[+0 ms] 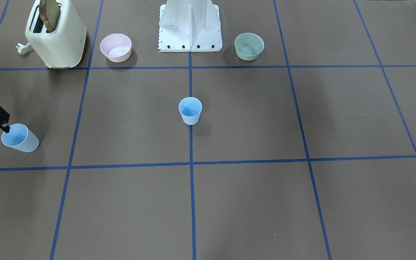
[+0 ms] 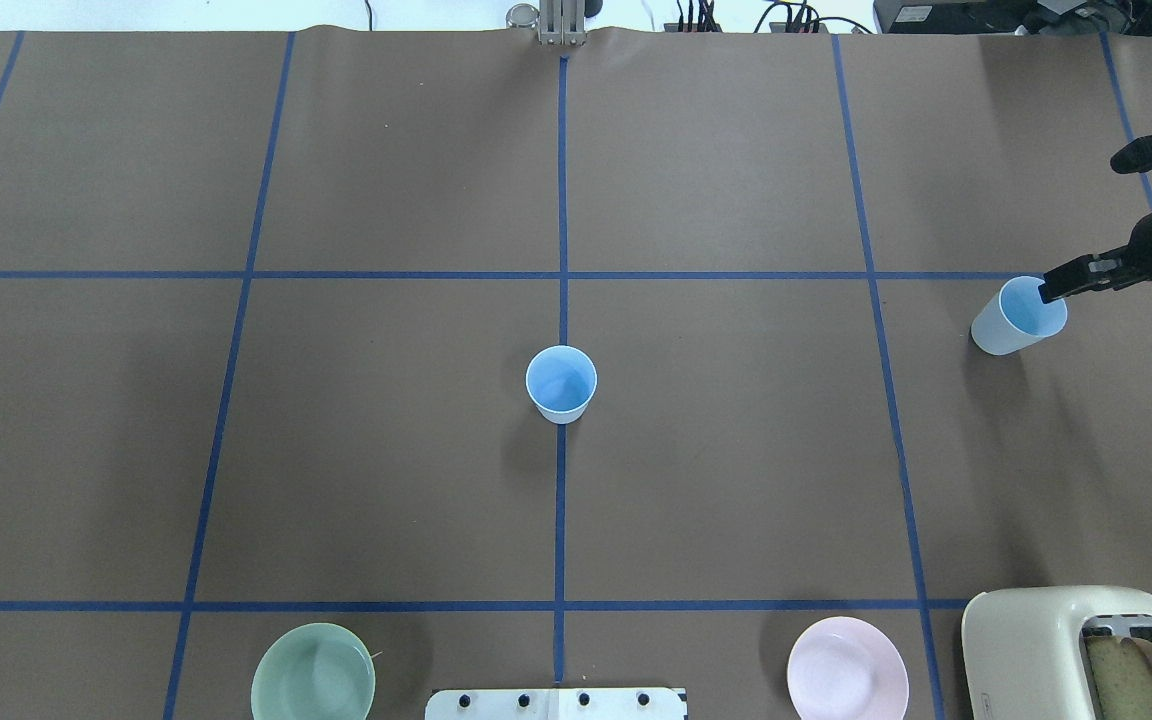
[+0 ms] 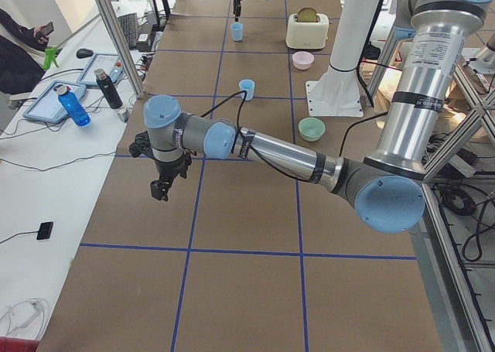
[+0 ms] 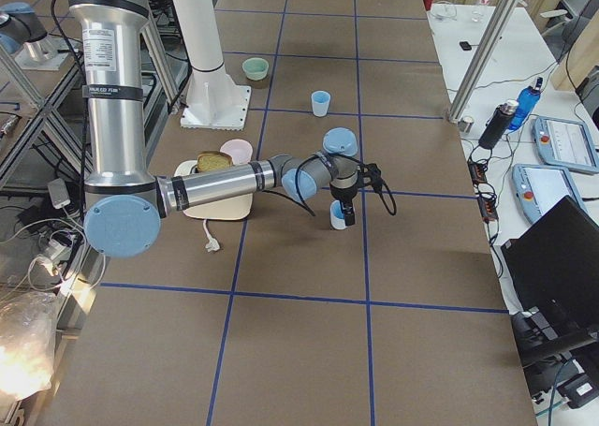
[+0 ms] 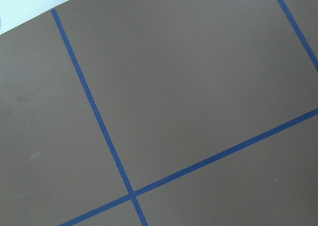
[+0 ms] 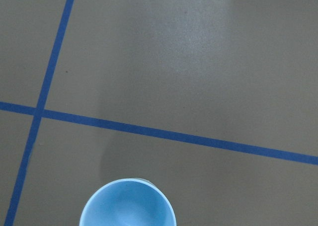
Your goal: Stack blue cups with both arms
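One blue cup [image 1: 190, 112] stands upright at the table's middle on the blue centre line, also in the overhead view [image 2: 561, 385]. The second blue cup [image 1: 22, 139] stands far out on my right side [image 2: 1008, 328]. My right gripper [image 2: 1046, 292] is at this cup's rim, with a fingertip inside it, and is still wide open, just starting to close. The right wrist view shows the cup's mouth [image 6: 127, 206] at the bottom edge. My left gripper [image 3: 160, 188] hangs over bare table far from both cups; it is wide open.
A cream toaster [image 1: 56, 36] with toast stands near the base on my right. A pink bowl [image 1: 116, 47] and a pale green bowl [image 1: 249, 46] flank the white base mount [image 1: 190, 25]. Blue tape lines grid the brown table.
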Controlling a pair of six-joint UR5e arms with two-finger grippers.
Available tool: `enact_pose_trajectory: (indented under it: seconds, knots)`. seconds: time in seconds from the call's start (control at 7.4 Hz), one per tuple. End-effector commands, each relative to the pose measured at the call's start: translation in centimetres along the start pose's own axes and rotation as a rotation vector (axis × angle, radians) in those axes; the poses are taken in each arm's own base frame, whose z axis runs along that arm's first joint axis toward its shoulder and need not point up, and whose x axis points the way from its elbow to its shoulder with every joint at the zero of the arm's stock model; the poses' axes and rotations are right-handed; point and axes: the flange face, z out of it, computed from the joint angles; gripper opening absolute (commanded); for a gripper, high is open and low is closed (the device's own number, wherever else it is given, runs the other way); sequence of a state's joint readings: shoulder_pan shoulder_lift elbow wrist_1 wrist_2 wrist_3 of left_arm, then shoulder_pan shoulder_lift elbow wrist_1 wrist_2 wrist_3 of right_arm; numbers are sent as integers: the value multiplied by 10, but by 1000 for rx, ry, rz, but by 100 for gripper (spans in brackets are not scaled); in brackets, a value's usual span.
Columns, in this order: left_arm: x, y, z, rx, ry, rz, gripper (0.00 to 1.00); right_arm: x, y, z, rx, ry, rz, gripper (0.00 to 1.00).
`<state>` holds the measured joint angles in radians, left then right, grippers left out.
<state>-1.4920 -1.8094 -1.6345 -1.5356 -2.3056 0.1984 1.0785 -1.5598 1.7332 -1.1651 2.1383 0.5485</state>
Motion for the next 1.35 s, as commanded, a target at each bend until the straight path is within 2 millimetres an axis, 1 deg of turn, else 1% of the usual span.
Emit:
enact_pose_trajectory:
  seconds: [0.0,0.14,0.27,0.41,0.54,0.68,0.81,0.95,1.08,1.22]
  knots:
    - [1,0,-1,4,-1,-3,99,-2,8,21,-41,7,-7,73]
    - [1,0,-1,4,-1,-3,99,-1,9,25,-48,9,-6,56]
    - [1,1,-1,2,-1,-2,99,0,9,27,-52,11,-3,22]
    - [-1,5,1,-1,0,-5,99,-4,8,24,-50,1,-9,0]
    - [-1,6,2,5,-3,-2,99,-12,4,16,-37,-14,-18,0]
    - [-1,6,3,3,-2,-2,99,-13,3,13,-31,-16,-15,0]
    - [-2,7,3,2,-2,-7,99,-26,0,-4,-7,-32,22,0]
    - [-10,13,5,-4,-3,-32,99,-48,-11,-27,21,-80,70,0]
    - [-30,24,-4,6,-17,-180,99,-68,-27,-47,31,-148,108,0]
    - [-50,50,5,-22,-18,-284,99,-93,-46,-65,40,-207,141,0]
